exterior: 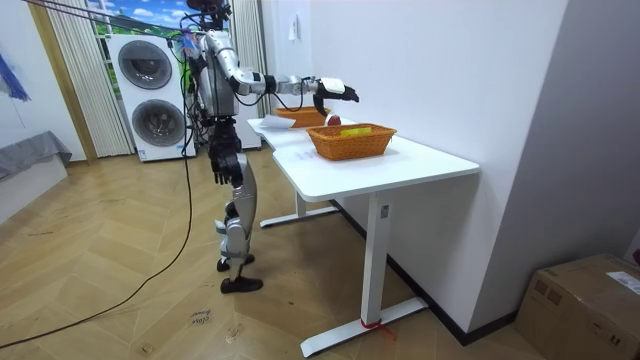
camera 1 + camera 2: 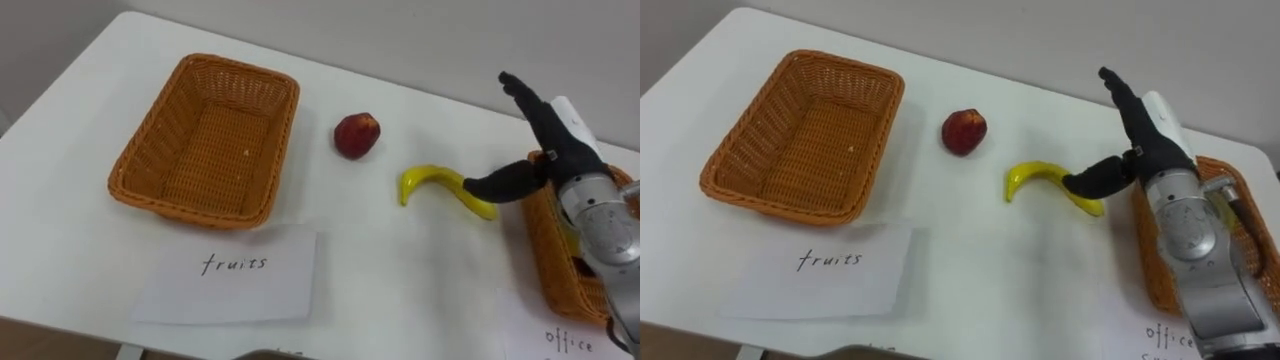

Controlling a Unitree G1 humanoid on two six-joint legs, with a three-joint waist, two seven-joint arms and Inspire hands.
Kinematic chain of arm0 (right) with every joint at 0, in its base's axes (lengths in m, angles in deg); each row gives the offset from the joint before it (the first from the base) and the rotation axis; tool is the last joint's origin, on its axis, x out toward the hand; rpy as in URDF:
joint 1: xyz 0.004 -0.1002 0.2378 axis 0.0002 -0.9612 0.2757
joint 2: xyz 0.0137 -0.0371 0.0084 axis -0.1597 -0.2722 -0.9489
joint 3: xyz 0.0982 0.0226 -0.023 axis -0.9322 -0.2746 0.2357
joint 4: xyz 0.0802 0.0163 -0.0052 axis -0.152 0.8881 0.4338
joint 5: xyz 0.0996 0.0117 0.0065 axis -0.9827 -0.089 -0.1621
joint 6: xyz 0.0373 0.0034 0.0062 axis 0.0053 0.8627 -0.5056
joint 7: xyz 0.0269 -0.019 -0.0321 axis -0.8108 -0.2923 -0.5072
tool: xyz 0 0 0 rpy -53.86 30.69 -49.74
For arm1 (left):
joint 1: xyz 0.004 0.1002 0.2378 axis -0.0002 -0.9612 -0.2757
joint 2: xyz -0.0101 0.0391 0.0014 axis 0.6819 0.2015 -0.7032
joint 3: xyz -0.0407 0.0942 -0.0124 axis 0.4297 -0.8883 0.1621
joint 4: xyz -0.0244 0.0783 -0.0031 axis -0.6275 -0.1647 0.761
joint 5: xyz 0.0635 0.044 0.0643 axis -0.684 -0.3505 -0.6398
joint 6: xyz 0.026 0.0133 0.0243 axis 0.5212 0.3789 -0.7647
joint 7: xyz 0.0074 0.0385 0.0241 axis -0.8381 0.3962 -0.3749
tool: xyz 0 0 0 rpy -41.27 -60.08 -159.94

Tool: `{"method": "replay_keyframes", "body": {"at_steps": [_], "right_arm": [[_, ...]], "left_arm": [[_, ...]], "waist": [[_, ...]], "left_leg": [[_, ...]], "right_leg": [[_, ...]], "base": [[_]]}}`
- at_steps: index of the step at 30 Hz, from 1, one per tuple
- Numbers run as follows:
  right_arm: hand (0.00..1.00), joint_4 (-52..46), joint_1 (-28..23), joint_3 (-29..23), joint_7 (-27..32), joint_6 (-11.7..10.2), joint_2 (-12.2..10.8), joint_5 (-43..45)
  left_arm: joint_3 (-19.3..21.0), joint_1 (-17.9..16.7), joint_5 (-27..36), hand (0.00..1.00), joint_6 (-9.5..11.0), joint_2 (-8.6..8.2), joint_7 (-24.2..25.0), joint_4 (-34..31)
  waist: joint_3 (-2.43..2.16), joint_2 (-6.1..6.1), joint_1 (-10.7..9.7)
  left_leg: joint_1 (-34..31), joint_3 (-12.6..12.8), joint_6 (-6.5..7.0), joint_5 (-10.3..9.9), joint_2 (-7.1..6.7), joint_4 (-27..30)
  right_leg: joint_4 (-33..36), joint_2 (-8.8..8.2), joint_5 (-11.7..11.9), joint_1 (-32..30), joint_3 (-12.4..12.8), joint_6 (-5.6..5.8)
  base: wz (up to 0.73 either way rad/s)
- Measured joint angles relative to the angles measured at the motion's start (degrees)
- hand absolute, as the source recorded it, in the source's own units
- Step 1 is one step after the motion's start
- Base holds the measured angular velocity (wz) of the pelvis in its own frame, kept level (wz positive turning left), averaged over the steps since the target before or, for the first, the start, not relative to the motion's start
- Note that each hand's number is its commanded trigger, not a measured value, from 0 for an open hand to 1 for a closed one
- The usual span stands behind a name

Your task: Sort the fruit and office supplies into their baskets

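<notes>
A yellow banana [image 2: 432,180] lies on the white table, right of centre, with a red apple [image 2: 356,135] a little to its left. My right hand [image 2: 548,130] hovers at the banana's right end, open, fingers straight and pointing away from me, thumb reaching over the banana's tip. The wicker basket [image 2: 140,190] on the left, behind a paper label [image 2: 235,275] reading "fruits", holds nothing. A second wicker basket [image 2: 550,260] at the right edge sits mostly under my right forearm. In the room view my left hand [image 1: 222,165] hangs at my side.
A second paper label [image 2: 565,340] lies in front of the right basket. The table's near edge [image 2: 60,335] runs along the bottom left. I stand at the table's long side, with washing machines [image 1: 150,95] behind me.
</notes>
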Motion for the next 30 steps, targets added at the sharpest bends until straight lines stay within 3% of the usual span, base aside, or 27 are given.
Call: {"method": "replay_keyframes", "body": {"at_steps": [10, 18, 30], "right_arm": [[0.0, -0.05, 0.02, 0.19, -5.99, 3.11, 0.69, 2.43], [0.0, -0.06, 0.38, 0.21, -8.49, 4.63, 0.69, 7.51], [0.0, -1.34, 0.49, 1.59, -10.23, 4.67, 0.69, 10.85]], "left_arm": [[0.03, 0.01, 0.0, 0.0, -0.63, 0.79, 0.07, -0.52], [0.07, -0.04, -0.06, 0.0, -1.08, 1.3, 1.49, -0.53], [0.02, -0.09, -0.1, 0.0, -1.37, 1.31, 1.85, -0.4]], "waist": [[-0.48, -1.27, 0.09], [-0.27, -1.53, 0.51], [0.29, -1.73, 2.19]], "left_leg": [[-0.01, 0.0, -0.01, -0.01, 0.04, -0.22], [-0.06, -0.02, 0.01, -0.01, -0.02, -0.3], [0.0, -0.2, 0.0, -0.01, -0.04, -0.27]], "right_leg": [[0.04, 0.0, 0.01, -0.02, 0.08, -0.01], [0.04, 0.04, 0.0, -0.02, -0.03, -0.01], [-0.02, 0.1, 0.0, 0.15, -0.11, -0.01]], "base": [[0.0], [0.0], [0.0]]}}
